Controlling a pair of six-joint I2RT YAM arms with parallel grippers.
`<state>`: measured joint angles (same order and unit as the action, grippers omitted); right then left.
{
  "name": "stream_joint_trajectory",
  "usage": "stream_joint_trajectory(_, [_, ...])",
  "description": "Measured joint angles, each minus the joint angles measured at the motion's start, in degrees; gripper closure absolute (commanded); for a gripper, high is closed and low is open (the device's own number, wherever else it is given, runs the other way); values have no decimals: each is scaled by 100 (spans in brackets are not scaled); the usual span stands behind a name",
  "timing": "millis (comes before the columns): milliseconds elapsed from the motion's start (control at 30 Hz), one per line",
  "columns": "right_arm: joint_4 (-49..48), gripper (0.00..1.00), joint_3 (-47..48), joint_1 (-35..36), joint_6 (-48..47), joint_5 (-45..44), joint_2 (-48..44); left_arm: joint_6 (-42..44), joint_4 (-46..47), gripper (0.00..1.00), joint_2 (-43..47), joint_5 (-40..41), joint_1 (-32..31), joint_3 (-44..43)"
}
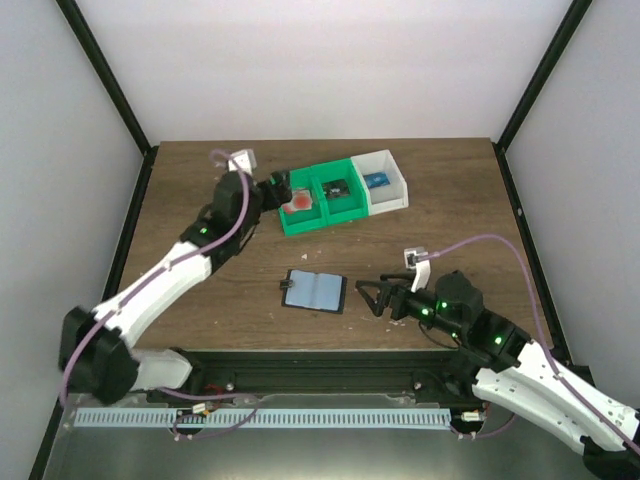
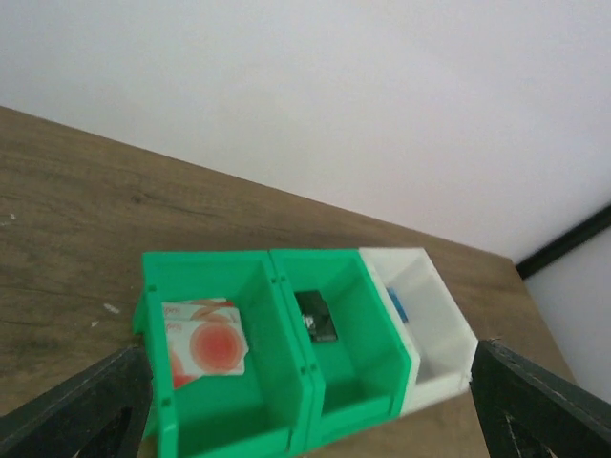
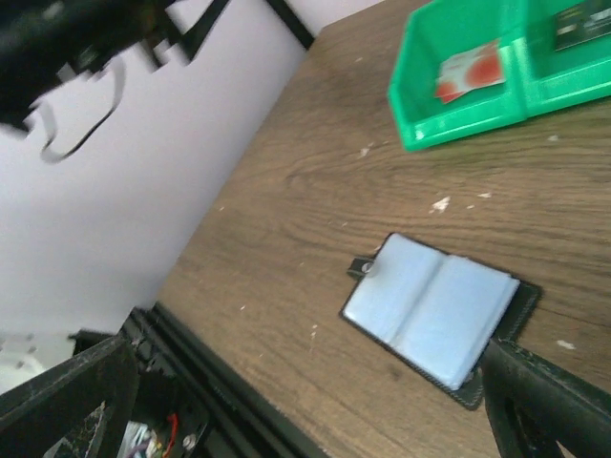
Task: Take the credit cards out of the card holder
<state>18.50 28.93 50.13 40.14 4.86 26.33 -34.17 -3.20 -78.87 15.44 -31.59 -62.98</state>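
The card holder [image 1: 315,291] lies open and flat on the table, blue-grey panels up, with a black rim and a small snap tab on its left; it also shows in the right wrist view [image 3: 434,320]. No card shows in its panels. Two overlapping red-and-white credit cards [image 2: 205,339] lie in the left green bin [image 2: 215,420]. A black card [image 2: 317,317] lies in the middle green bin and a blue one [image 2: 396,303] in the white bin. My left gripper [image 1: 277,190] is open and empty above the left green bin's left rim. My right gripper [image 1: 372,297] is open and empty, just right of the holder.
The three joined bins, two green [image 1: 318,212] and one white [image 1: 392,199], stand at the back middle of the wooden table. Dark frame posts rise at the back corners. A black rail [image 1: 320,360] runs along the near edge by the arm bases.
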Motion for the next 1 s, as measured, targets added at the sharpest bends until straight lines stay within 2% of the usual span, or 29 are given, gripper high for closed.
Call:
stream_joint_trajectory(267, [723,0,372,0,323,-1147,107,487,-468,10,2337,-1143,0,1825])
stream_joint_trajectory(433, [1043,0,442,0,518,-1613,140,402,-592,1,3713,-2238,-2,2861])
stream_joint_trajectory(533, [1143,0,446,0,623,-1705,168,256,-695,0,4444,-2662,-7,3241])
stream_joint_trajectory(733, [1209,0,446,0,737,-1670,144,17,-813,0,5156,-3128,-4,3501])
stream_joint_trajectory(1000, [1082,0,446,0,726,-1576,70,-173,-855,0,5064,-3324,-4,3539])
